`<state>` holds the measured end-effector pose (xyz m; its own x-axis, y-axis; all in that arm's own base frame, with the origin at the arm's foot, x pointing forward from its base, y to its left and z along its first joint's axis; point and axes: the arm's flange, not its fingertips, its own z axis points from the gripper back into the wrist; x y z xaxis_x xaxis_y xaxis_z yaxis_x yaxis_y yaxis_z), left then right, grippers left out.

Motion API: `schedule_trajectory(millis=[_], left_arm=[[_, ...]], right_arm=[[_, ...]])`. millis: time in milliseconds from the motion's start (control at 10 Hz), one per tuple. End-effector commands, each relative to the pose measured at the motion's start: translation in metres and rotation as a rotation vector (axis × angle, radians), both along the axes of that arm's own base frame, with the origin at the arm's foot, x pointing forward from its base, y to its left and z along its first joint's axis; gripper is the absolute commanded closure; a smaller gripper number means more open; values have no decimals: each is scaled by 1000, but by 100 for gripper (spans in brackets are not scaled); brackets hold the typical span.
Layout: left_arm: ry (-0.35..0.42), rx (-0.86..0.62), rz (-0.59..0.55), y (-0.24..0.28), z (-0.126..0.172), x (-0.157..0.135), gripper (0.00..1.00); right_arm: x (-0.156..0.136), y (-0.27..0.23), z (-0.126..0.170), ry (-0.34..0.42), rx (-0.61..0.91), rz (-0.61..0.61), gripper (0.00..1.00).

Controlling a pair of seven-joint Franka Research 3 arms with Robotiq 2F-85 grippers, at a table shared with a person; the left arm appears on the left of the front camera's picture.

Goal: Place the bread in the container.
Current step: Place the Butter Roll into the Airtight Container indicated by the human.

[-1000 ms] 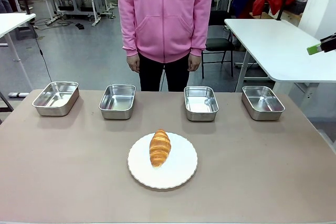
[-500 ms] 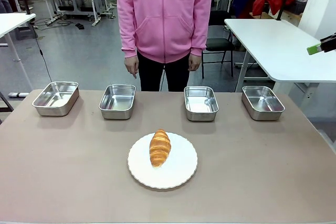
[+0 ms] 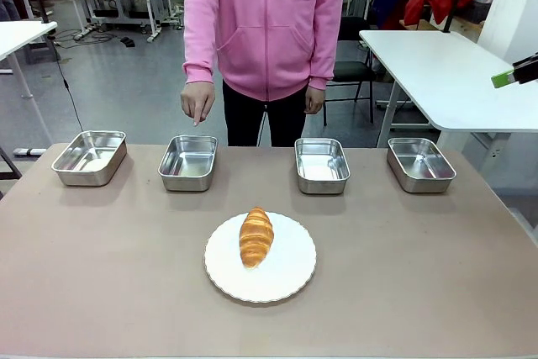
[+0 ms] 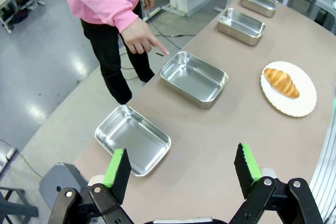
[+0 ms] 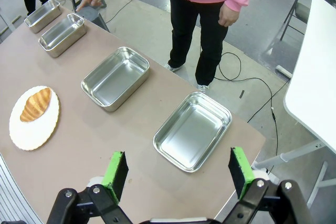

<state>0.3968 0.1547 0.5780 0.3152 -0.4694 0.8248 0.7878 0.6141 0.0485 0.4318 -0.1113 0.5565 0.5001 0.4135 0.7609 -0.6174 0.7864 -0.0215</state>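
Robotics laboratory or workshop: white worktables are standing behind the brown surface, and cables are trailing across the grey floor behind it.

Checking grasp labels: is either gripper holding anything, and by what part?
Nothing held. Left gripper and right gripper are open, empty; bread lies on the plate.

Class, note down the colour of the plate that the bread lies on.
White: the plate is plain white, clearest in the front view.
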Motion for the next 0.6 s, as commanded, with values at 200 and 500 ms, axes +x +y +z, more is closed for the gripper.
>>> schedule_trajectory(millis=[200,500], left_arm=[[-10,-1,-2,0,0,1,0],[-10,-1,-2,0,0,1,0]], right_arm=[[1,1,0,-10,15,7,0],[1,1,0,-10,15,7,0]])
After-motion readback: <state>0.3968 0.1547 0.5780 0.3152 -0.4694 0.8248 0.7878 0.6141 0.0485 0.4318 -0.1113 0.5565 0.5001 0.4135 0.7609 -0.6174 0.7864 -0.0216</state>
